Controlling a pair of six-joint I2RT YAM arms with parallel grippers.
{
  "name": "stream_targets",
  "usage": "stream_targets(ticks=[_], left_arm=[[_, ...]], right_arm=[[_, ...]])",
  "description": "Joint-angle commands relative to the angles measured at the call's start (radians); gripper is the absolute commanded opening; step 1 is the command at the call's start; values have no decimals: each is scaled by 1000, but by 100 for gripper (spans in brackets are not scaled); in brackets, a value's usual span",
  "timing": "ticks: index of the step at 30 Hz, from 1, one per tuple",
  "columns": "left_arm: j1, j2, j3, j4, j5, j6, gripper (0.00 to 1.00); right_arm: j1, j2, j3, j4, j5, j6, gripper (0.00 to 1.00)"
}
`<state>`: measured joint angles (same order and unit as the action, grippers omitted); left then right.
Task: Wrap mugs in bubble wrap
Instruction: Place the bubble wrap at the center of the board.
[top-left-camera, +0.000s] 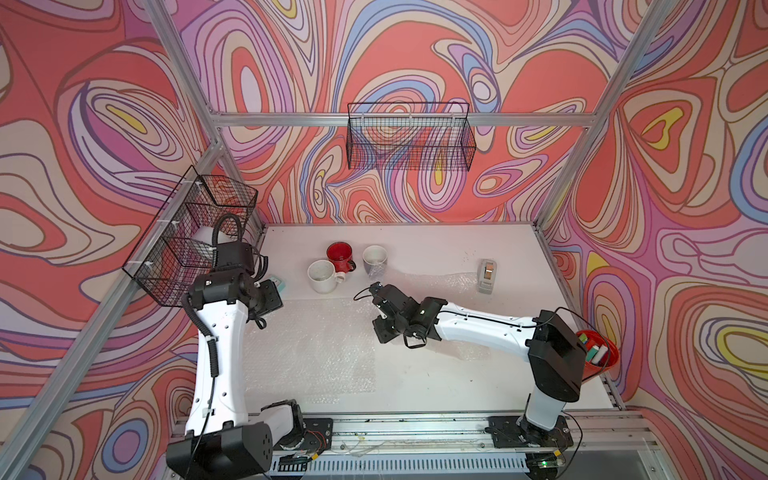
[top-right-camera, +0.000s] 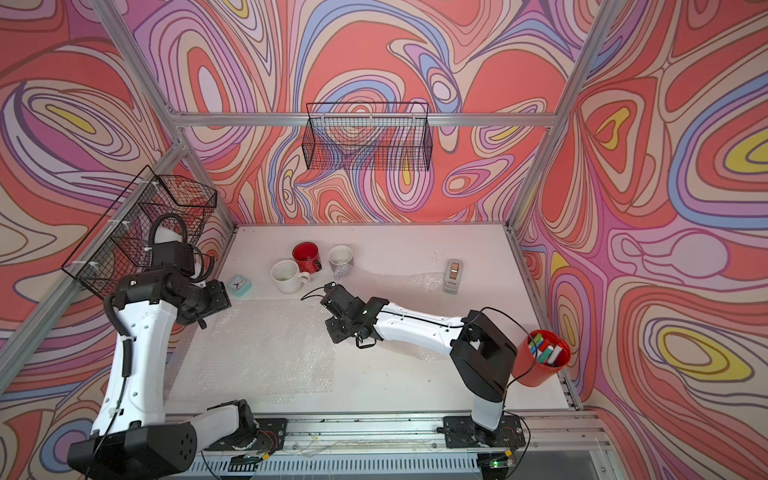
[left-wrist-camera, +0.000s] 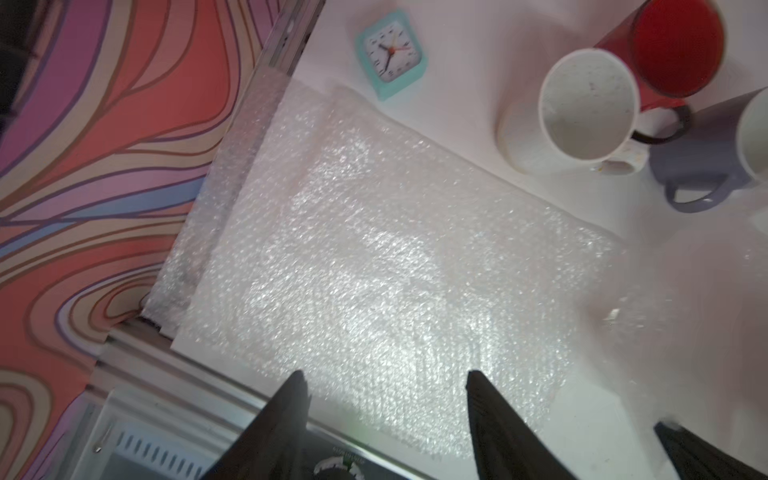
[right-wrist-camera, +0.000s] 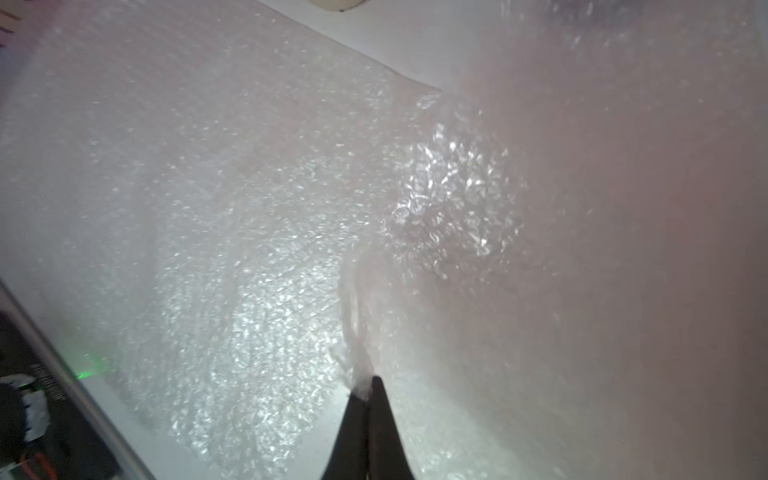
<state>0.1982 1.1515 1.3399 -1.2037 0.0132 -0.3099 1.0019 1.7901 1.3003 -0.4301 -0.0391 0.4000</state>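
Three mugs stand together at the back of the table: a red mug (top-left-camera: 340, 254), a white mug (top-left-camera: 322, 276) and a lavender-grey mug (top-left-camera: 375, 258). One bubble wrap sheet (top-left-camera: 316, 345) lies flat on the left half of the table. My left gripper (left-wrist-camera: 386, 376) hangs open above that sheet, with nothing between its fingers. My right gripper (right-wrist-camera: 365, 386) is shut on a pinched edge of a second bubble wrap sheet (right-wrist-camera: 457, 199). That sheet is lifted and trails back towards the right (top-left-camera: 440, 282), just in front of the lavender-grey mug.
A mint-green clock (top-right-camera: 238, 286) sits by the left wall, next to the flat sheet's far corner. A grey tape dispenser (top-left-camera: 487, 274) stands at the back right. A red bucket (top-left-camera: 598, 353) hangs at the right edge. Wire baskets (top-left-camera: 409, 141) (top-left-camera: 195, 232) hang on the walls.
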Motion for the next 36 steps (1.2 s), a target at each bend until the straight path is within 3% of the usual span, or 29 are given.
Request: stream_targets(ticks=[1,2,4,8,10,13,16,20,23,25,27,29,32,33,36], left_arm=[[-34,3,-78,124,108,-76,63],[-46,5,-94,137,113,-83,64],[-78,10,-120,166,113,-95,64],[-143,12,-185,248,157,-119,62],[-211,19,-222,315,184,-135,55],[-364,51,-261,415,188,-157,48],[-483,119,-273,513,187,-192,45],[-522,168,-280,607,182,-242,40],[-521,159,-263,617,138,-245,40],[-521,156,-237,585,101,-231,41],[-522,149,-220,557,72,-219,42],[-521,132,-224,552,57,-213,43],[-521,116,-247,553,44,-219,44],[-520,113,-259,562,34,-232,45],[-491,113,-288,615,74,-283,45]], right_arm=[[12,-34,-45,155,-230,26,0],[12,-36,-53,168,-230,40,2],[12,-59,-70,178,-180,54,17],[-1,-184,-107,168,8,33,36],[-53,-276,-163,161,111,47,43],[-210,-374,-231,86,234,99,38],[-369,-435,-256,65,171,58,38],[-405,-459,-205,70,-87,-89,40],[-390,-393,-156,56,-406,-92,28],[-311,-364,-163,73,-468,-80,27],[-251,-348,-171,79,-433,-58,28],[-244,-369,-219,129,-312,13,28],[-271,-360,-203,53,49,90,30],[-303,-324,-179,32,85,108,31],[-374,-155,-62,54,10,102,38]])
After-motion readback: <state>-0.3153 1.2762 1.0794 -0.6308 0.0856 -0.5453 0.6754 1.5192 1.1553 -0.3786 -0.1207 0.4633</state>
